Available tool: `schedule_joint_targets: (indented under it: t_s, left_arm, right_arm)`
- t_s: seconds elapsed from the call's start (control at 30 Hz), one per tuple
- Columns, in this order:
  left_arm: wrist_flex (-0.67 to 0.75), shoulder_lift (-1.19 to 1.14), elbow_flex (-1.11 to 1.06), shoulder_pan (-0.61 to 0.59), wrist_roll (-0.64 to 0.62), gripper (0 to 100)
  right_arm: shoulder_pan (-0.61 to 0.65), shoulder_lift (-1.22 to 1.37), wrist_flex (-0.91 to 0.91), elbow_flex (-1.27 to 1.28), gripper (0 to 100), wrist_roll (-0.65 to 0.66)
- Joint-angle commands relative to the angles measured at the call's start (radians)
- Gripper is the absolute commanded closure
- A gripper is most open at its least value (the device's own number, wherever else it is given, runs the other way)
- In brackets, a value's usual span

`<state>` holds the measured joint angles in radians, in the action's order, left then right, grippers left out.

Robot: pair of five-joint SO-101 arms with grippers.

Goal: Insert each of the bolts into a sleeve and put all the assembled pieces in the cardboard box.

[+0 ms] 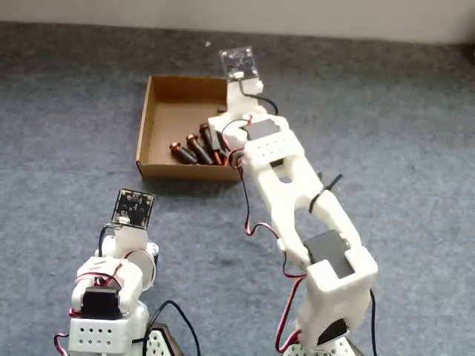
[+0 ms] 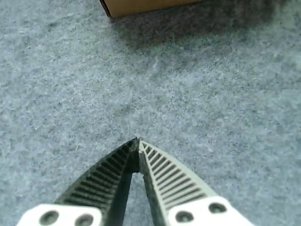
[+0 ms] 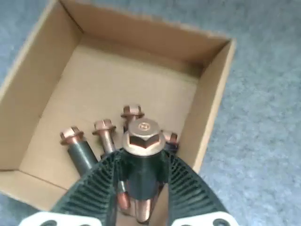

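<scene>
The cardboard box (image 1: 145, 119) lies open at the far side of the grey carpet. Several assembled pieces (image 1: 194, 150), copper bolts in dark sleeves, lie side by side on its floor near the front wall. My right gripper (image 3: 143, 162) hangs over them, shut on another assembled piece (image 3: 143, 136) held by its dark sleeve, hex head up. In the high view the right gripper (image 1: 223, 139) sits over the box's right half. My left gripper (image 2: 138, 142) is shut on nothing, low over bare carpet, with a corner of the box (image 2: 141, 5) ahead of it.
The left arm (image 1: 119, 274) is folded back at the near left of the table. The right arm (image 1: 297, 193) stretches diagonally from the near right up to the box. Open carpet surrounds the box on all sides.
</scene>
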<state>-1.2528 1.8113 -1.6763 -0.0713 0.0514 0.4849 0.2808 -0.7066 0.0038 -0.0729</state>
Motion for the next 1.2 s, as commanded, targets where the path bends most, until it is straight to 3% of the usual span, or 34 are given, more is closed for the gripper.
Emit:
schedule_joint_targets:
  t_s: [0.0, 0.13, 0.4, 0.73, 1.17]
  left_arm:
    - [-0.002, 0.005, -0.021, -0.004, 0.008, 99]
    - [-0.002, 0.005, -0.021, -0.004, 0.008, 99]
    - [-0.002, 0.005, -0.021, -0.004, 0.009, 99]
    - [-0.002, 0.005, -0.021, -0.004, 0.009, 99]
    - [-0.002, 0.005, -0.021, -0.004, 0.009, 99]
  right_arm:
    - [0.004, 0.027, 0.001, -0.074, 99.2, -0.009]
    - [0.004, 0.076, -0.001, -0.074, 98.8, -0.009]
    - [0.004, 0.079, -0.021, -0.071, 84.4, -0.011]
    - [0.004, -0.11, -0.228, -0.147, 84.7, -0.011]
    - [0.002, -0.383, -0.641, -0.145, 84.7, -0.014]
